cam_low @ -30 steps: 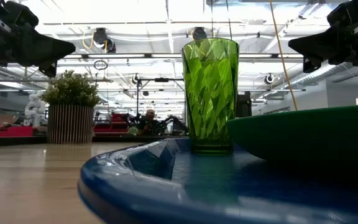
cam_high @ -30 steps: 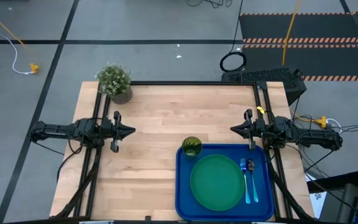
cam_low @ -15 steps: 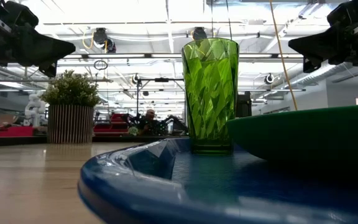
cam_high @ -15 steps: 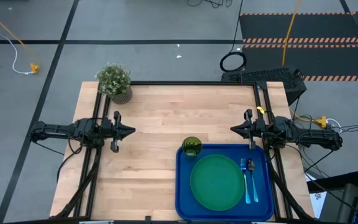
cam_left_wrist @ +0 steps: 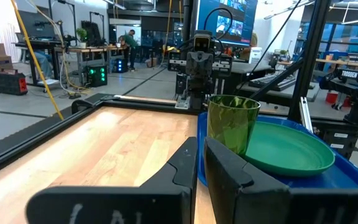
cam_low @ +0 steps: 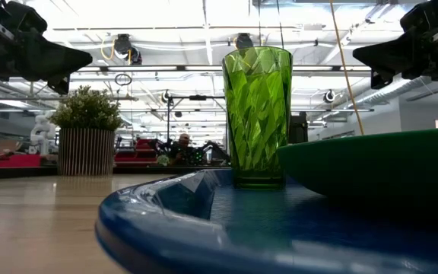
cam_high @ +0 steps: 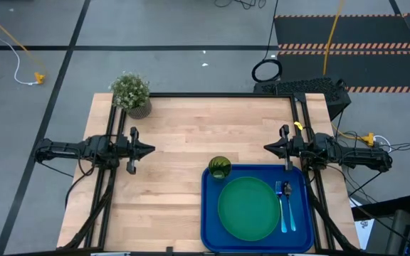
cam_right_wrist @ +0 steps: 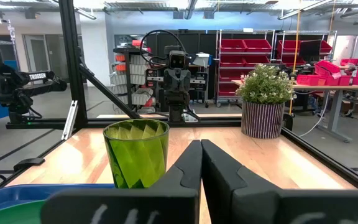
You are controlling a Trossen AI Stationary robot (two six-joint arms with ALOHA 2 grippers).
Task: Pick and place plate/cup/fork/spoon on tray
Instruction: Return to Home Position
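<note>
The blue tray (cam_high: 208, 213) lies at the table's near right. On it rest the dark-green plate (cam_high: 248, 208), the yellow-green cup (cam_high: 219, 168) upright at the tray's far left corner, and the spoon (cam_high: 279, 196) and fork (cam_high: 288, 206) side by side on the tray's right strip. My left gripper (cam_high: 151, 150) hovers shut at the table's left, empty. My right gripper (cam_high: 267, 148) hovers shut at the right, beyond the tray's far edge, empty. The cup shows in the low view (cam_low: 257, 114), the left wrist view (cam_left_wrist: 232, 124) and the right wrist view (cam_right_wrist: 137, 152).
A potted plant (cam_high: 131, 94) stands at the table's far left corner. Bare wood (cam_high: 169, 185) lies between the left gripper and the tray. Black frame rails (cam_high: 219, 95) run along the table's far edge and sides.
</note>
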